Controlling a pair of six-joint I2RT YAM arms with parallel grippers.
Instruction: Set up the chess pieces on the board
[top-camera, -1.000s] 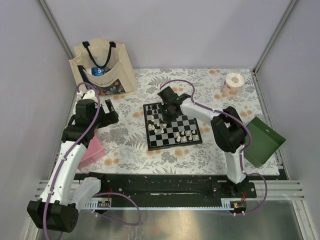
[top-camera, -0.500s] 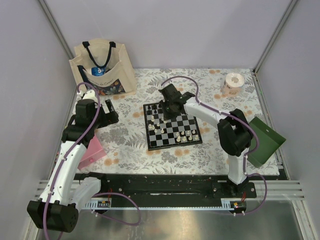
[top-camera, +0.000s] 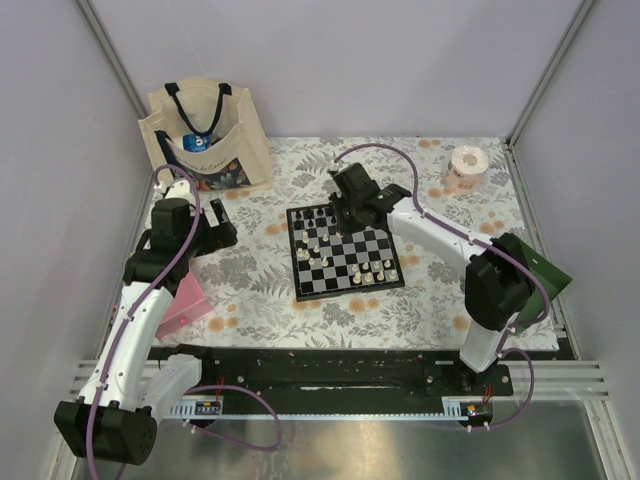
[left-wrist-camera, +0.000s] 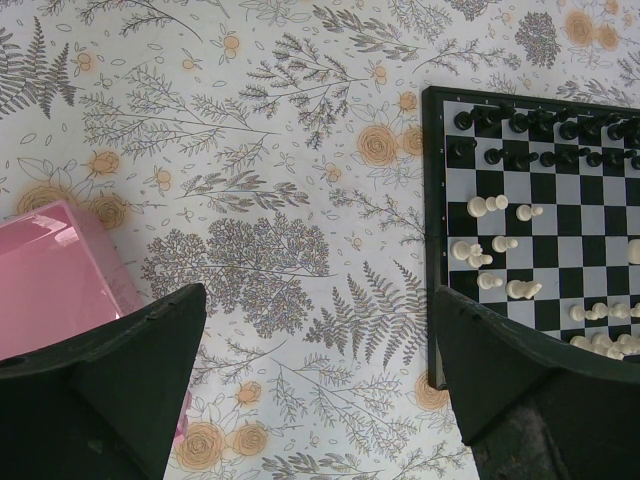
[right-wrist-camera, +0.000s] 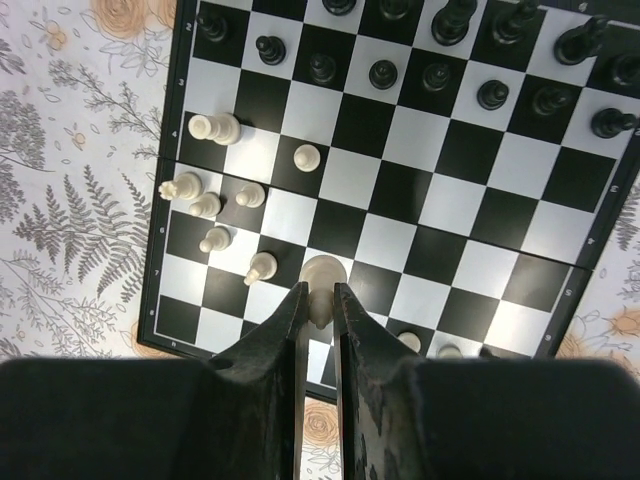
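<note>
Chess pieces (right-wrist-camera: 383, 73) are tiny plastic men in two colours, black and cream-white, all seen on or over the board (right-wrist-camera: 400, 195). Board: small, square, black and white chequers, black border with edge markings. It lies on the flowered cloth (left-wrist-camera: 250, 200) at mid worktop, slightly skewed to the worktop edges.

Black men: standing upright in two fairly even rows along the far side of the board, one per square where visible.

Cream-white men: loosely grouped toward the board's left side in the right wrist view, not in rows. Several stand close together, and none appear to lie on their sides. A few more sit near the near edge, partly hidden behind the tool body.

Right tool (right-wrist-camera: 320, 290): fingers nearly pressed together, pinching one cream-white piece (right-wrist-camera: 322, 270) with a rounded head. The piece is seen over the board's middle. Its base does not touch a square.

Left tool (left-wrist-camera: 315, 295): fingers spread wide, holding nothing. It hangs over the cloth just left of the board, apart from it.

Other items on the worktop:
- pink box (left-wrist-camera: 50, 260), beside the left tool
- tote bag (top-camera: 205, 135), far-left corner
- roll of tape (top-camera: 465, 168), far right
- green tray (top-camera: 530, 275), right edge, partly behind the right arm
</note>
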